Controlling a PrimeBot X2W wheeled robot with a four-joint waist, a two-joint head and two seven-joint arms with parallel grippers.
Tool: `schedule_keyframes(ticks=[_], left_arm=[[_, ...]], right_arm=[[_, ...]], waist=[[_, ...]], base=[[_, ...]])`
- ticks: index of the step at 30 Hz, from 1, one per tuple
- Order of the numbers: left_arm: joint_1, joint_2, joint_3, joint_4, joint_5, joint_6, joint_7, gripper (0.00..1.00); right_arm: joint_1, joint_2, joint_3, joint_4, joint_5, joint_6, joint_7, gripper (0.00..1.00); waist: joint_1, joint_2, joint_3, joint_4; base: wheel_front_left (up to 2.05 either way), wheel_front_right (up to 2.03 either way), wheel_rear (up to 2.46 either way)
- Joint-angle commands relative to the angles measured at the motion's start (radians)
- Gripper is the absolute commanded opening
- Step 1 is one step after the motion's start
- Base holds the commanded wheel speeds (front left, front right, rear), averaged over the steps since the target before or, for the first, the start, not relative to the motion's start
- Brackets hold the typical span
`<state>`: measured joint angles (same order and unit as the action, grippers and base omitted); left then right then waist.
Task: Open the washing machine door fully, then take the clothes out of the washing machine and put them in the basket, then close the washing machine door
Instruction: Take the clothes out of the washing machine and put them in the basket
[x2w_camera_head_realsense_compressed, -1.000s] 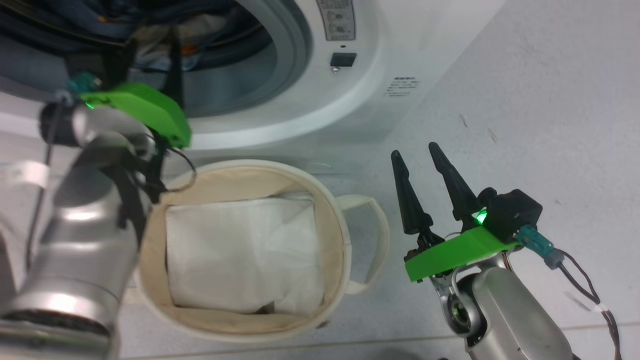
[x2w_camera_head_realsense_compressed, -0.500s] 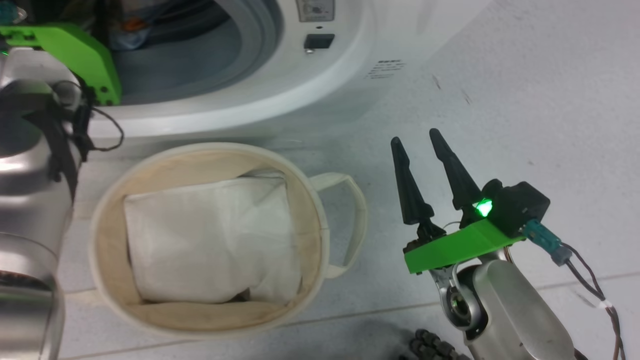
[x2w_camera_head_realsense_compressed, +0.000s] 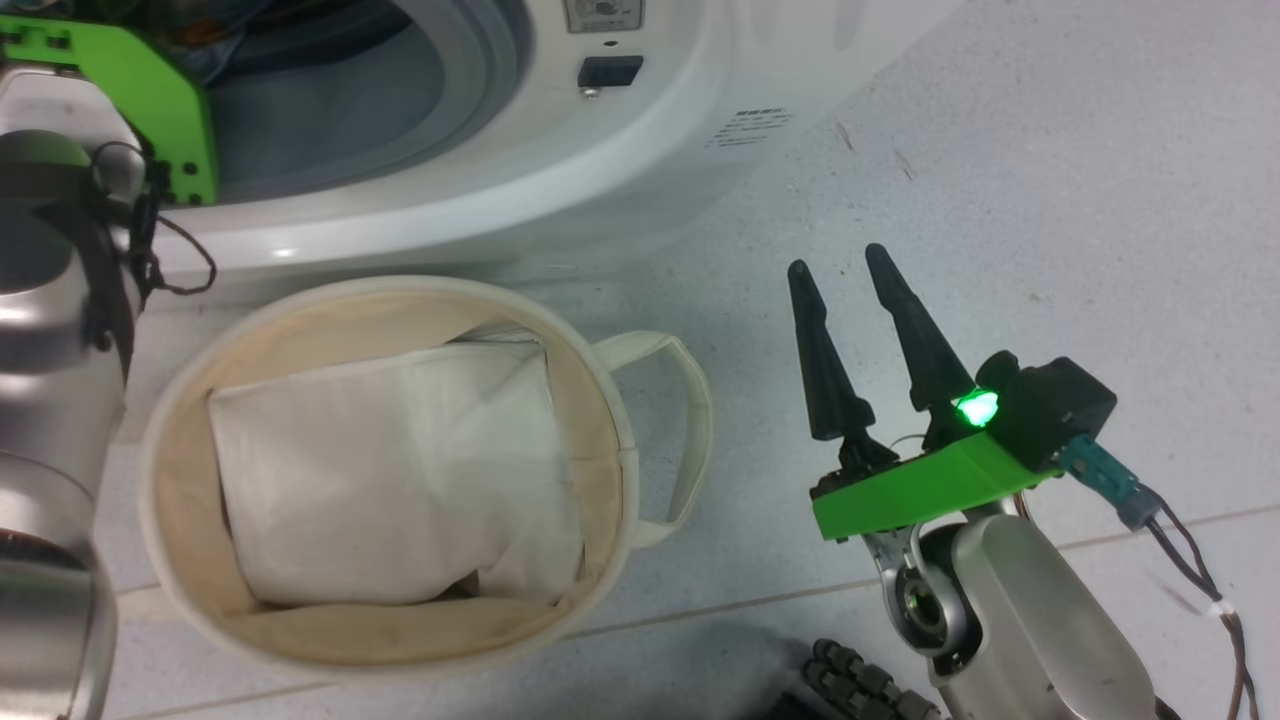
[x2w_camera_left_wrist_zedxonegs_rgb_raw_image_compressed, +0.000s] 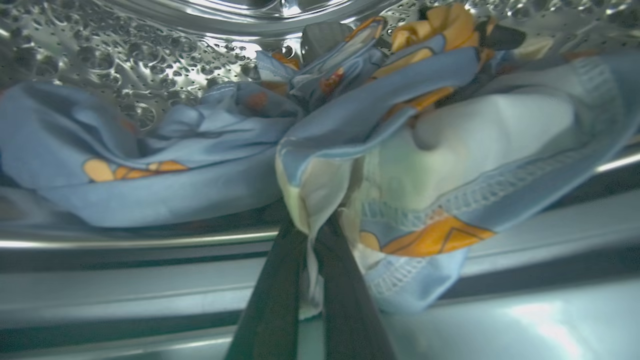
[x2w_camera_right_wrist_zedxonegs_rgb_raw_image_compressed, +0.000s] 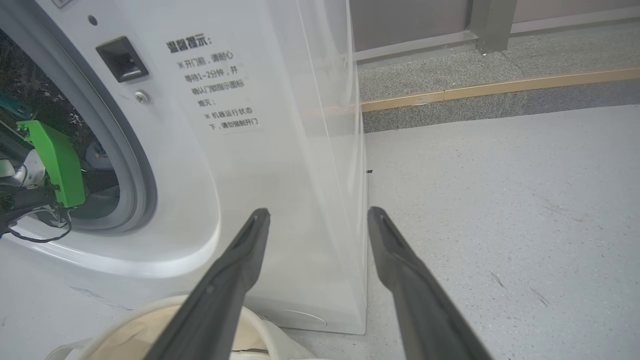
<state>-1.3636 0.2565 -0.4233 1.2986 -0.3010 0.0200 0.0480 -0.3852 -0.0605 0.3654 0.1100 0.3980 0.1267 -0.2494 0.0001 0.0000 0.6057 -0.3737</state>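
The left pincer (x2w_camera_left_wrist_zedxonegs_rgb_raw_image_compressed: 312, 235) pinches a thin fold of the clothes (x2w_camera_left_wrist_zedxonegs_rgb_raw_image_compressed: 350, 125), apparently, so it may slip free on the pull; the right pincer (x2w_camera_head_realsense_compressed: 838, 268) gapes empty.

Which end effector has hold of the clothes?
The left end effector, pinching the clothes inside the drum; the right end effector is open near the basket.

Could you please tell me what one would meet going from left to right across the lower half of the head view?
Silver metal left forearm → round cream canvas basket → the basket's cream loop handle → right gripper with two long dark fingers, standing open.
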Motion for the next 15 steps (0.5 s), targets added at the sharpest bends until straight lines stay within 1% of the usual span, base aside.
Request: schedule_keyframes(ticks=[1,8,15], left_arm=[[-0.024,0.027,0.002,-0.013,0.007,-0.005,-0.009,0.0],[0.003,-0.012,0.0,-0.012,-0.015,-0.036,-0.073,0.0],[0.067,-0.083,0.012,-0.025,-0.053,-0.076,-0.208,0.0]], right_arm=[[0.002,0.01,0.011,-0.032,0.008,0.004,-0.012,1.0],[-0.003,0.01,0.008,-0.02,0.003,0.004,-0.012,1.0],[0.0,0.01,-0.001,0.013,-0.002,0.004,-0.012,1.0]], waist=[[-0.0001,0.0,-0.003,0.003],[-0.0001,0.0,-0.053,0.033],[-0.0001,0.0,-0.142,0.101]], base=[[0.0,0.0,0.0],[0.0,0.0,0.0],[0.0,0.0,0.0]])
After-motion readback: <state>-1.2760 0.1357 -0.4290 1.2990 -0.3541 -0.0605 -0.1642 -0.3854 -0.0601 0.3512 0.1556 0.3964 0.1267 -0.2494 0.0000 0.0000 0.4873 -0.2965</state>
